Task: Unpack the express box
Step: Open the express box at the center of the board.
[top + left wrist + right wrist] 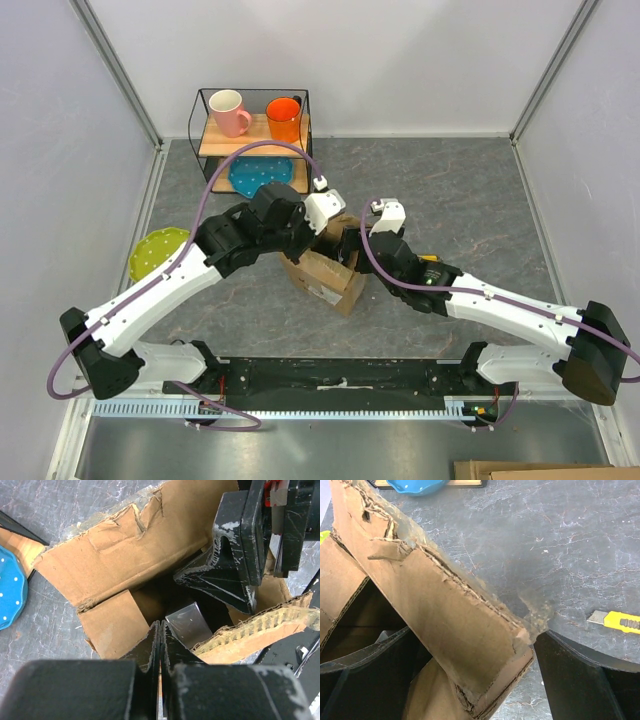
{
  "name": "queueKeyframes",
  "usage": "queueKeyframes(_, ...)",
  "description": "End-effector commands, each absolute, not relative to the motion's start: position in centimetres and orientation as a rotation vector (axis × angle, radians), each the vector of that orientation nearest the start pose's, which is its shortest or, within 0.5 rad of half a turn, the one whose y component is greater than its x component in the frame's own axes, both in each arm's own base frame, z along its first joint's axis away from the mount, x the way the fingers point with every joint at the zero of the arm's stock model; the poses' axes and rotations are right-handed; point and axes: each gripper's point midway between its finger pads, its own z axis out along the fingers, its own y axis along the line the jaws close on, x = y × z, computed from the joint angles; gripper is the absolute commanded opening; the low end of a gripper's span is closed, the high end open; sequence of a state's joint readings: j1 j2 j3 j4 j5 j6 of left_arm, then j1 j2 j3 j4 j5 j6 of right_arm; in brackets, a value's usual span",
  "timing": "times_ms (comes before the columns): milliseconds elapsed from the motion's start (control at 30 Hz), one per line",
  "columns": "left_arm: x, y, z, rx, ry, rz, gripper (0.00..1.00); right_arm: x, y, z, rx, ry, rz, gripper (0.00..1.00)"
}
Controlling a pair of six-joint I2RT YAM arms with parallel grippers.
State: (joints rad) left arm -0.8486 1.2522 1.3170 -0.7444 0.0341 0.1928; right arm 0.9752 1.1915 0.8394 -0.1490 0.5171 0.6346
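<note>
The express box (325,277), a brown cardboard carton, stands open mid-table with torn flaps (125,545). A dark grey item (184,624) lies inside it. My left gripper (161,640) is shut, its tips just above the box opening; it also shows in the top view (333,228). My right gripper (470,645) is open and straddles one raised flap (445,610), one finger (365,675) inside the box and the other outside. The right gripper also shows in the top view (350,246) and in the left wrist view (235,565).
A yellow utility knife (620,622) lies on the table right of the box. A wire rack (255,140) at the back holds a pink mug (230,112), an orange mug (284,118) and a blue plate (265,176). A green plate (160,252) lies at the left.
</note>
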Motion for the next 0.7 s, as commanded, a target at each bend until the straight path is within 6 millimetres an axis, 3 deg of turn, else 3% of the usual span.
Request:
queueKeyframes(0, 22.0, -25.3, 26.2, 1.185, 1.931, -0.409, 0.02, 25.5, 25.5, 16.8, -0.040, 2.073, 0.429, 0.98)
queueKeyframes(200, 20.7, -24.7, 28.5, 1.214, 1.872, -0.446, 0.02, 25.7, 25.6, 16.2, -0.045, 2.087, 0.405, 0.98)
queueKeyframes(267, 19.8, -24.7, 28.3, 1.245, 1.873, -0.480, 0.02, 25.8, 25.8, 16.1, -0.046, 2.092, 0.401, 0.98)
queueKeyframes(433, 18.1, -23.7, 24.8, 1.324, 1.948, -0.500, 0.02, 25.9, 25.8, 16.1, -0.045, 2.092, 0.398, 0.98)
queueKeyframes(667, 16.9, -23.1, 22.6, 1.355, 1.982, -0.524, 0.02, 25.9, 25.5, 16.0, -0.035, 2.093, 0.385, 0.98)
